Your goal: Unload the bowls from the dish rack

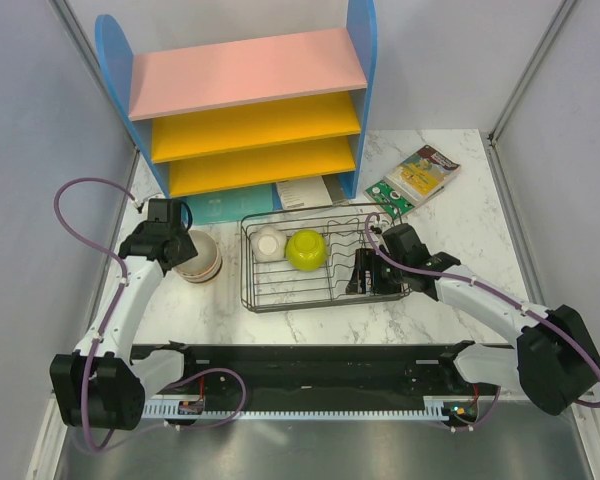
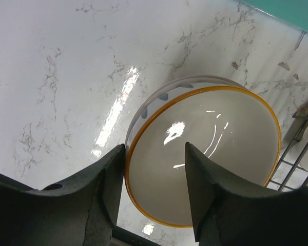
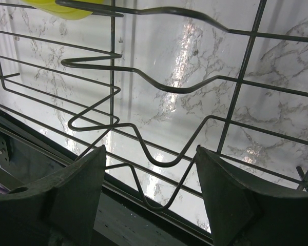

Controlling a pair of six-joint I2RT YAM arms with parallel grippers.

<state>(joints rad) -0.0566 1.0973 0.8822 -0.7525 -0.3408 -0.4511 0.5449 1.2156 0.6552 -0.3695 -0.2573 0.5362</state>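
Left of the dish rack (image 1: 320,304), two nested bowls (image 1: 198,257) already sit on the marble table (image 1: 460,215), my left gripper (image 2: 155,154) spread astride the top rim, pinching nothing. A white bowl (image 1: 270,242) and a green bowl (image 1: 306,249) wait in the rack, my right gripper (image 3: 150,151) spread empty over its wires. Grey partitions close us in; a blue shelf unit (image 1: 245,70) stands behind.

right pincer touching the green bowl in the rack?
Apart. Top view: right pincer hangs over the right end of the rack, bare wire between it and the green bowl.
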